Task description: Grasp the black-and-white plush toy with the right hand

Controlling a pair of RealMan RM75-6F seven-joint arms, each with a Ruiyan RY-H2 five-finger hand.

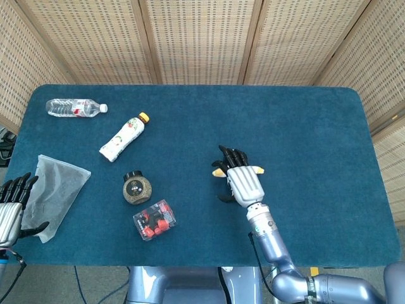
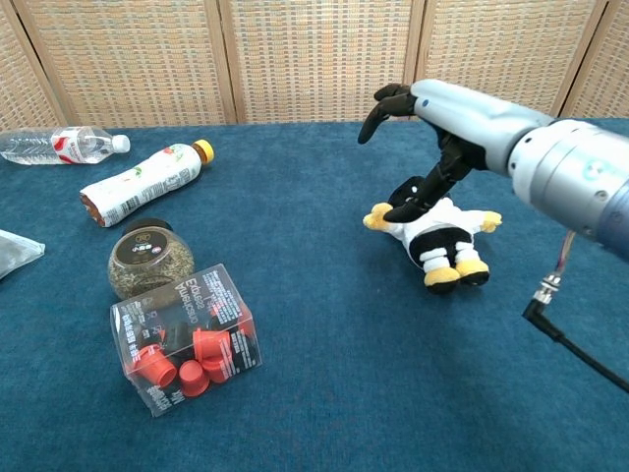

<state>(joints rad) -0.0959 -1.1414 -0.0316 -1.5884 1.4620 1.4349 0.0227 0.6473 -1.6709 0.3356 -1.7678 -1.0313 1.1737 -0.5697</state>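
The black-and-white plush toy (image 2: 438, 233) lies on its back on the blue table, right of centre. It has yellow hands and feet. My right hand (image 2: 454, 111) hovers just above it with fingers spread and curved downward, holding nothing. Its thumb hangs close to the toy's head; contact cannot be told. In the head view the right hand (image 1: 242, 182) covers most of the plush toy (image 1: 219, 171), leaving only the arm tips showing. My left hand (image 1: 11, 213) stays at the table's front left edge, fingers apart and empty.
A water bottle (image 1: 74, 107) and a white drink bottle (image 1: 123, 137) lie at the back left. A round jar (image 1: 137, 189) and a clear box of red caps (image 1: 154, 220) sit left of the toy. A plastic bag (image 1: 57, 190) lies by the left hand.
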